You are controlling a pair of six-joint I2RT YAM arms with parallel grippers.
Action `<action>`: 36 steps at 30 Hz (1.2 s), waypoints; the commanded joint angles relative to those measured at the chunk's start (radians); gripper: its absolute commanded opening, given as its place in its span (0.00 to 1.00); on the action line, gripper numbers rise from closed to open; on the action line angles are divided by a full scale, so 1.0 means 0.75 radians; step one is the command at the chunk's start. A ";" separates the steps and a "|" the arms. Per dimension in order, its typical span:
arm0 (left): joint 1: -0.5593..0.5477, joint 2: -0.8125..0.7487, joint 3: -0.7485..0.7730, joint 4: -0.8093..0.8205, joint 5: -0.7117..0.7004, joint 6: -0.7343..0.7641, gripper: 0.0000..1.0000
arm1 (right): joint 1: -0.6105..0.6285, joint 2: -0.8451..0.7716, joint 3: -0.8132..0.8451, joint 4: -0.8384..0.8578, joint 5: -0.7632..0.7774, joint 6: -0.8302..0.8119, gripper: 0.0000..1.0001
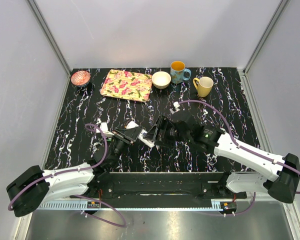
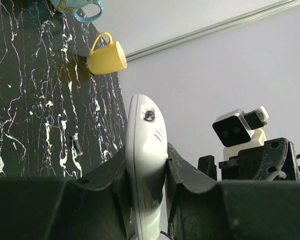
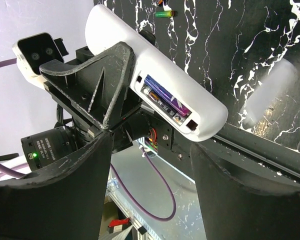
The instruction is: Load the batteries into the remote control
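My left gripper [image 2: 146,152] is shut on the white remote control [image 2: 145,125], which stands on edge between the jaws above the table. In the right wrist view the remote control [image 3: 155,75] shows its open battery bay, with a purple battery [image 3: 162,95] lying in it. My right gripper [image 3: 150,165] is open just below the remote's near end, with nothing between its fingers. From above, both grippers [image 1: 140,136] [image 1: 155,133] meet at the remote [image 1: 146,140] near the table's middle front. Loose batteries lie on the table, one green [image 3: 164,13] and one dark [image 2: 77,144].
A blurred white cover piece [image 3: 267,92] lies on the black marbled table [image 1: 230,100]. At the back stand a pink bowl [image 1: 80,77], a floral tray [image 1: 126,84], a cream bowl [image 1: 161,79], a blue mug [image 1: 178,71] and a yellow mug [image 1: 204,86].
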 commanded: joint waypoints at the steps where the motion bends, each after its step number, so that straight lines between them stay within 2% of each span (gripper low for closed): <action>1: -0.005 0.013 0.034 0.135 -0.001 -0.032 0.00 | -0.009 -0.038 0.051 -0.025 0.027 -0.058 0.73; 5: 0.001 0.024 0.018 0.127 -0.026 -0.028 0.00 | -0.011 -0.051 0.111 -0.109 0.078 -0.119 0.75; 10: 0.021 -0.025 -0.030 0.105 -0.026 -0.036 0.00 | -0.048 -0.096 0.205 -0.238 0.238 -0.230 0.76; 16: 0.025 -0.213 -0.032 -0.138 -0.034 0.021 0.00 | -0.107 -0.157 0.223 -0.377 0.503 -0.328 0.76; 17: 0.025 -0.240 -0.028 -0.234 -0.034 0.029 0.00 | -0.109 -0.161 0.217 -0.403 0.536 -0.332 0.76; 21: 0.027 -0.360 -0.025 -0.417 -0.032 0.040 0.00 | -0.116 -0.163 0.109 -0.428 0.671 -0.361 0.76; 24: 0.027 -0.416 -0.042 -0.509 -0.032 0.005 0.00 | -0.116 -0.135 0.015 -0.430 0.747 -0.379 0.71; 29: 0.036 -0.455 -0.075 -0.548 -0.001 -0.083 0.00 | -0.118 -0.067 -0.102 -0.330 0.733 -0.494 0.65; 32: 0.052 -0.449 -0.077 -0.536 0.054 -0.079 0.00 | -0.118 0.017 -0.063 -0.336 0.657 -0.573 0.65; 35: 0.066 -0.449 -0.038 -0.586 0.113 -0.020 0.00 | -0.118 0.078 0.023 -0.387 0.647 -0.618 0.72; 36: 0.074 -0.447 -0.015 -0.603 0.123 -0.012 0.00 | -0.118 0.088 0.051 -0.395 0.673 -0.629 0.79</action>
